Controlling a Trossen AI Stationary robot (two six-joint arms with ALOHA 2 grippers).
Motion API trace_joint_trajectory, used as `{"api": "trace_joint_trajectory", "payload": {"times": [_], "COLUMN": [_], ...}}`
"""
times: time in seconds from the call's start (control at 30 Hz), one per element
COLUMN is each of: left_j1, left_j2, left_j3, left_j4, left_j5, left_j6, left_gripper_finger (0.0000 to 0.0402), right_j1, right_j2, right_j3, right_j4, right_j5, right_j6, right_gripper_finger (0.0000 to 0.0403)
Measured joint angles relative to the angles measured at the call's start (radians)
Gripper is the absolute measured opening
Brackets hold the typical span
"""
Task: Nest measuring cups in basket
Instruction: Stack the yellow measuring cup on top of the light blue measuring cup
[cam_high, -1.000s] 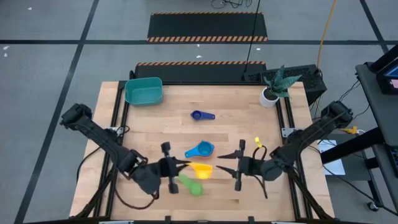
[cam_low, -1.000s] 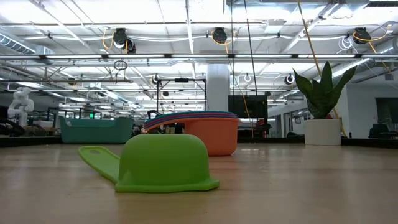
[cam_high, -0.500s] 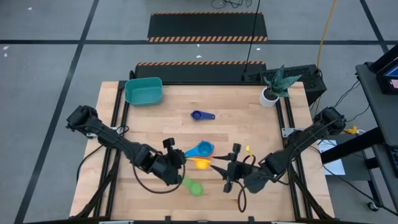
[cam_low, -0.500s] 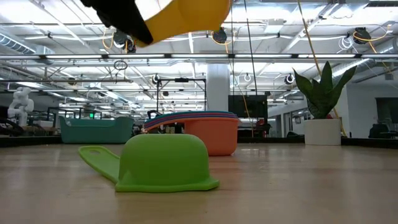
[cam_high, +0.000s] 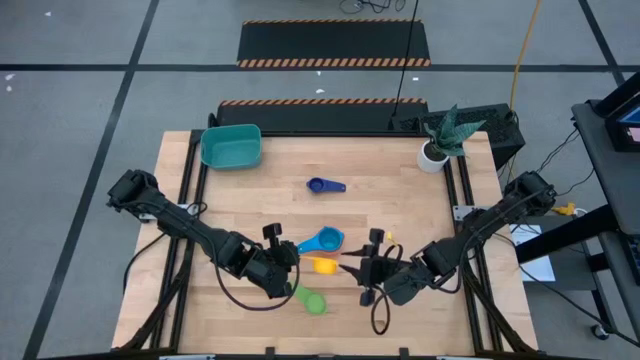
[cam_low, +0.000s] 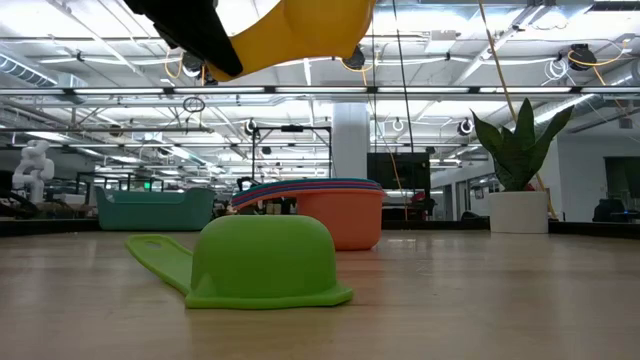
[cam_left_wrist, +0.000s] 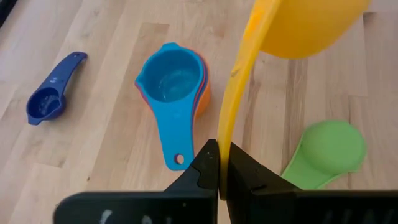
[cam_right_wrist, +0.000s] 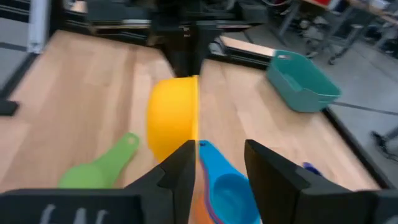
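Note:
My left gripper is shut on a yellow measuring cup, which is up off the table between a blue cup and a green cup. The blue cup is nested in red and orange ones. The green cup lies rim down on the wood. A small dark blue cup lies farther back. The teal basket stands at the far left corner. My right gripper is open, just to the right of the yellow cup's bowl. My left gripper pinches the free end of the yellow cup's handle between its two fingers. The fingers slant down from the table's left and lie along the handle. The cup is lifted clear and turned on its side, bowl away from the fingers. Whether my right gripper touches the cup's rim, I cannot tell.
A white pot with a spiky plant stands at the far right corner. Bare wood lies around the dark blue cup and along the table's far side.
My left gripper has tipped downward and sunk a little, and the yellow cup has come down into the top of the low view. My right gripper has moved toward the table's left, closer to the yellow cup. The other cups lie where they were.

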Motion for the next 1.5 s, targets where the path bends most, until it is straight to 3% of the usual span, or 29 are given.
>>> {"api": "trace_joint_trajectory", "payload": {"times": [0.57, 0.7, 1.13, 1.33, 1.5], "left_j1": [0.0, -0.001, -0.01, -0.076, -0.163], "left_j2": [0.001, 0.001, -0.03, -0.116, -0.143], "left_j3": [0.0, 0.0, 0.001, 0.001, 0.001], "left_j4": [-0.026, -0.027, -0.006, 0.009, 0.055], "left_j5": [0.007, 0.006, -0.011, -0.168, -0.347], "left_j6": [-0.004, -0.004, -0.055, -0.067, 0.052], "left_gripper_finger": [0.0005, 0.0008, 0.0135, 0.0148, 0.0146], "right_j1": [-0.037, -0.037, -0.011, 0.043, 0.089], "right_j2": [0.064, 0.063, 0.016, -0.058, -0.094], "right_j3": [-0.001, -0.001, -0.002, -0.001, -0.001], "right_j4": [0.034, 0.049, 0.038, 0.028, -0.003], "right_j5": [-0.064, -0.082, -0.084, -0.074, -0.03], "right_j6": [-0.05, -0.051, -0.081, -0.079, -0.076], "right_gripper_finger": [0.0008, 0.0006, 0.0001, 0.0001, 0.0001]}}
